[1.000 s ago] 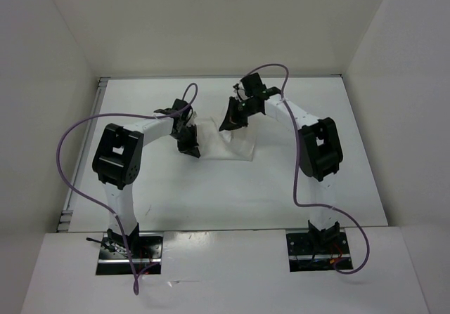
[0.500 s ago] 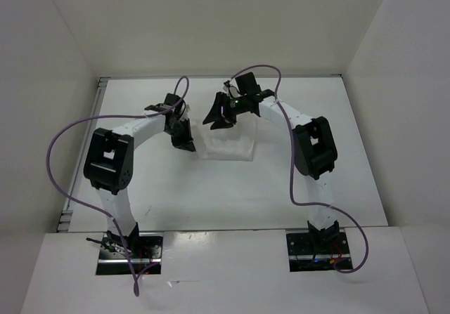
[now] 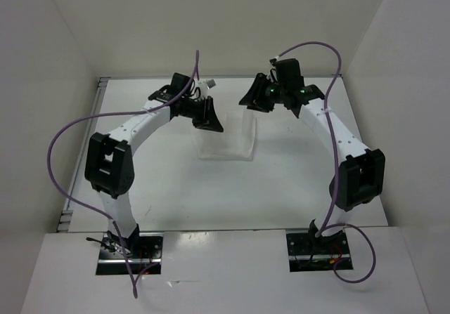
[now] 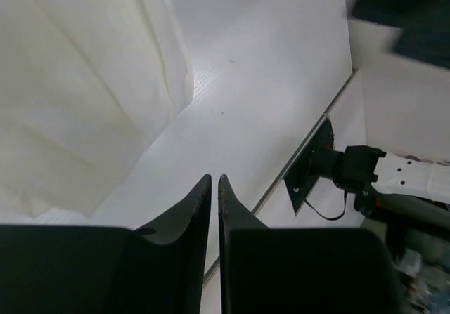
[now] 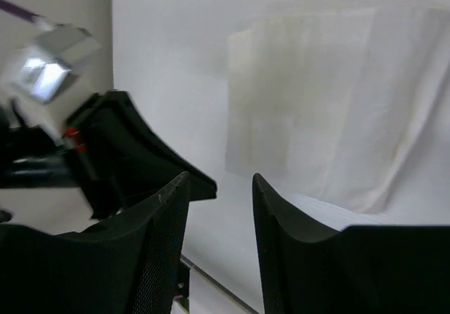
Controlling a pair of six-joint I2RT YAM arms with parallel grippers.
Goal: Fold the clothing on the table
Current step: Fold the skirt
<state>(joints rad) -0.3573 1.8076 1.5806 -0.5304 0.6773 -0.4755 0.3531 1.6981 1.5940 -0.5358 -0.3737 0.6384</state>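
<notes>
Clothing (image 3: 225,137) lies flat on the table (image 3: 211,187), a folded white rectangle sitting between the two claws and a touch nearer the arm bases. Left gripper (image 4: 215,180) has its fingers all but together (only a sliver of gap) with nothing in them. The clothing sits ahead and to the left of its tips, clear of them. Right gripper (image 5: 219,180) stands spread and empty, with the clothing beyond its tips to the right.
</notes>
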